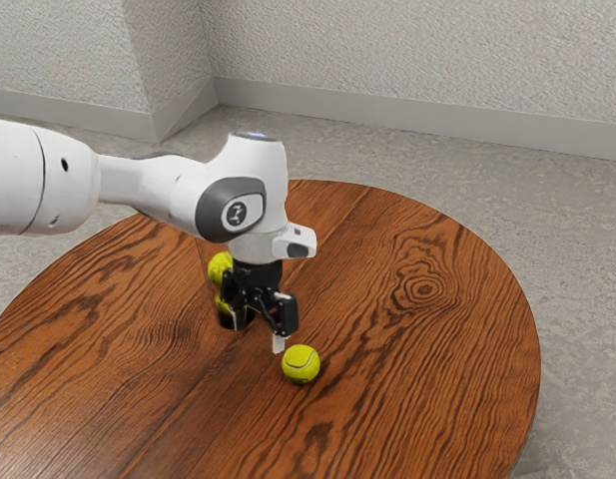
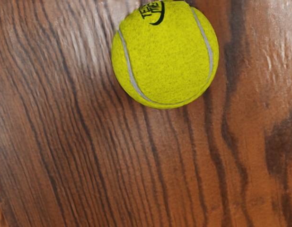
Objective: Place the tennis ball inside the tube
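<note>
The loose ball (image 1: 301,364) is not yet grasped; the gripper (image 1: 258,334) is opened wide near it. Lifting and insertion into the tube (image 1: 225,316) are left.

A round wooden table (image 1: 437,349) stands on grey floor (image 1: 582,259); pale walls (image 1: 407,50) rise behind.

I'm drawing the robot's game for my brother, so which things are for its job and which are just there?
For the job:
- the loose tennis ball, to go in
- the clear tube, where it goes
- the open gripper

Just there:
- the yellow balls already inside
- the wooden table
- the floor
</note>
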`<state>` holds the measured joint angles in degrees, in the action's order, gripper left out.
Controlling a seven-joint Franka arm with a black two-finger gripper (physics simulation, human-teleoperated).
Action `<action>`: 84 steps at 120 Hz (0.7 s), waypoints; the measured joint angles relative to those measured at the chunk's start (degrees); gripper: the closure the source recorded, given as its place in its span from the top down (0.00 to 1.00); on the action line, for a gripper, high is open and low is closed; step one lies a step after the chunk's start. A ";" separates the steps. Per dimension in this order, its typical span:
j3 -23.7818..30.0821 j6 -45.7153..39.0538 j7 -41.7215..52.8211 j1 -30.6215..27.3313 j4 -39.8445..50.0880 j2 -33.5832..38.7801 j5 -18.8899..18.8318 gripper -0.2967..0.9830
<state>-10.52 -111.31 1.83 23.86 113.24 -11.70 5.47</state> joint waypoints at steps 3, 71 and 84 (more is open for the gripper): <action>0.00 -0.94 -0.28 -0.01 -0.03 -0.69 0.17 0.77; 0.02 -13.07 -3.96 0.10 -1.62 -9.43 2.99 0.77; 0.02 -14.19 -4.31 0.13 -1.83 -10.32 3.08 0.77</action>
<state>-10.50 -125.50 -2.48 24.00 111.41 -22.01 8.55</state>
